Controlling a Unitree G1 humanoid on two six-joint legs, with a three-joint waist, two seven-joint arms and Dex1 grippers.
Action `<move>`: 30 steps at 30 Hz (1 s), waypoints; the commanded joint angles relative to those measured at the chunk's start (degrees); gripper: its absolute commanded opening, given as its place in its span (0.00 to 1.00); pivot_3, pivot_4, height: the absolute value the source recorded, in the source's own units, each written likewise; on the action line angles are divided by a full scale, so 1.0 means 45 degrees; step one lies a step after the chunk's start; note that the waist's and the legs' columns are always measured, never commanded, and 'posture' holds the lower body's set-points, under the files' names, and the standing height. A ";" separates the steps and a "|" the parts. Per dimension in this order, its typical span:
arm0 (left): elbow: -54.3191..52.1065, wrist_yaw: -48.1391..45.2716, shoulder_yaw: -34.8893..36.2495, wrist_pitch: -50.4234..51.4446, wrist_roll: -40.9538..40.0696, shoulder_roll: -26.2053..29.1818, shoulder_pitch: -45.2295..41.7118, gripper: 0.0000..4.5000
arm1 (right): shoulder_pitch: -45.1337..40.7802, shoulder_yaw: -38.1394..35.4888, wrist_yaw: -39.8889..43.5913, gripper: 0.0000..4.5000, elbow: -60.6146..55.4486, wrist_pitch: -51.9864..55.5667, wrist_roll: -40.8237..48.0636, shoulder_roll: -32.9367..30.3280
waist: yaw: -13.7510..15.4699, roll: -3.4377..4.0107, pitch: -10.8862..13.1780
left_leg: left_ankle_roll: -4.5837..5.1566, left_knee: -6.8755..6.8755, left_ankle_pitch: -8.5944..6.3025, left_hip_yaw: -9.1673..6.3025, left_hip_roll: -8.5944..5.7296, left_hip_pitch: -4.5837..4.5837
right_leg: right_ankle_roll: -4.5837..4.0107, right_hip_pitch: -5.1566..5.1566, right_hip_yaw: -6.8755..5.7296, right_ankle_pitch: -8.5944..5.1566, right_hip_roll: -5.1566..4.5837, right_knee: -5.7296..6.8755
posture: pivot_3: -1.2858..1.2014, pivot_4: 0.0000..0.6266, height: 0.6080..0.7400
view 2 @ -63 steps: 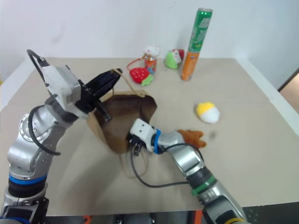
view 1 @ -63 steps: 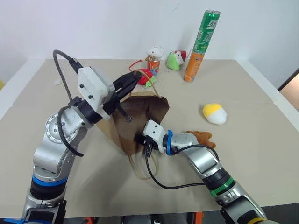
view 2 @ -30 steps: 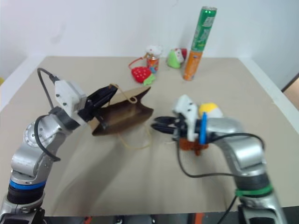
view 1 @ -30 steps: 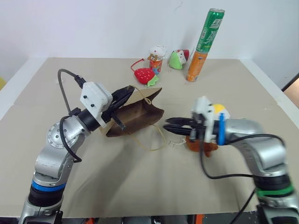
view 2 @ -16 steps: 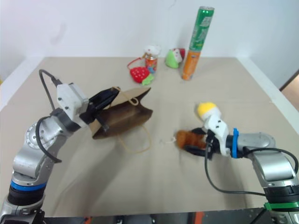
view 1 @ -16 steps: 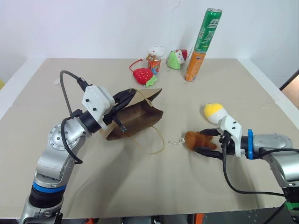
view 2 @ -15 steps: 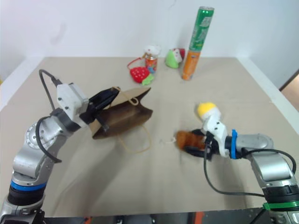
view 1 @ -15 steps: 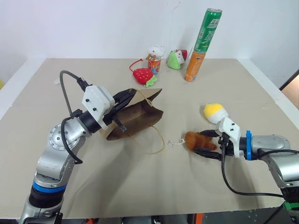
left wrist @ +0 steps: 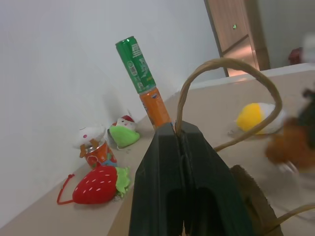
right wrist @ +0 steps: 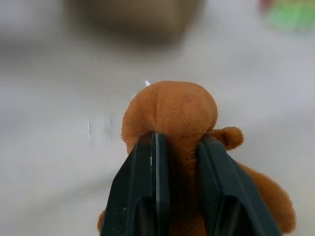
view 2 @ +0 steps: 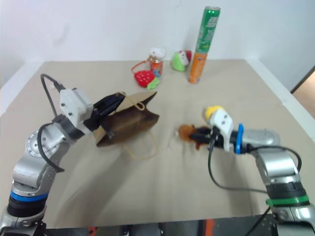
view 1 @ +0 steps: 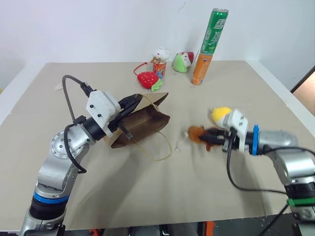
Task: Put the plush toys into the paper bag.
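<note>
On the beige table (view 1: 147, 196) you have the following, item by item. Paper bag (view 1: 142, 120): brown kraft, lying low on its side with its mouth turned toward your right arm, lifted at one edge by the left gripper (view 1: 132, 103), whose fingers are pressed together on the bag's rim and cord handle (left wrist: 231, 78); a second cord loop trails loose on the tabletop. Nothing can be seen inside the bag, though its interior is mostly hidden from you. Brown plush toy (view 1: 198, 134): clamped between the black fingers of the right gripper (right wrist: 177, 162), which pinch it across the body just behind the head, as the right wrist view shows plainly; it sits out in the gap between bag and right arm, well apart from the bag's mouth, its key ring (view 1: 180, 143) dangling close to the table. Yellow-and-white plush toy (view 1: 221, 113): on the table just behind the right gripper, untouched. At the far edge, also plush toys for the bag: red strawberry toy (view 1: 146, 78), small white figure (view 1: 161, 60), green toy (view 1: 181, 62); the tall green-and-orange can (view 1: 207, 45) there is no part of your job. Tally, as a judgement: none of these toys is bagged; the first is gripped but yet to be carried across to the mouth, the others await pickup, so most of the work remains.
</note>
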 commanded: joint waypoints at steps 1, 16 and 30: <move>-0.0155 0.0484 -0.0096 -0.0541 0.0690 -0.0138 -0.0353 0.00 | -0.1567 0.0954 -0.0545 0.22 -0.2239 0.1727 0.1533 0.1161 | 0.0024 0.0000 0.0000 | -0.0001 -0.0001 0.0000 -0.0001 0.0004 -0.0001 | 0.0000 0.0000 -0.0001 0.0000 0.0001 0.0000 | 0.52 0.24 1.00; -0.0303 0.0994 -0.0495 -0.0255 0.1011 -0.0804 -0.0805 0.00 | -0.3729 0.4547 -0.2200 0.22 0.0778 -0.0385 -0.2060 0.4378 | 0.0022 0.0002 -0.0001 | -0.0011 -0.0011 -0.0026 -0.0010 -0.0021 -0.0041 | 0.0074 -0.0023 -0.0001 0.0024 -0.0036 0.0003 | 0.52 0.24 1.00; -0.0155 0.1045 -0.0403 -0.0055 0.0990 -0.0922 -0.0832 0.00 | -0.3715 0.1990 -0.1511 0.98 -0.0820 0.2095 0.0429 0.3643 | 0.0025 0.0002 0.0000 | -0.0012 -0.0012 -0.0027 -0.0010 -0.0022 -0.0051 | 0.0073 -0.0029 0.0001 0.0025 -0.0039 0.0010 | 0.52 0.24 1.00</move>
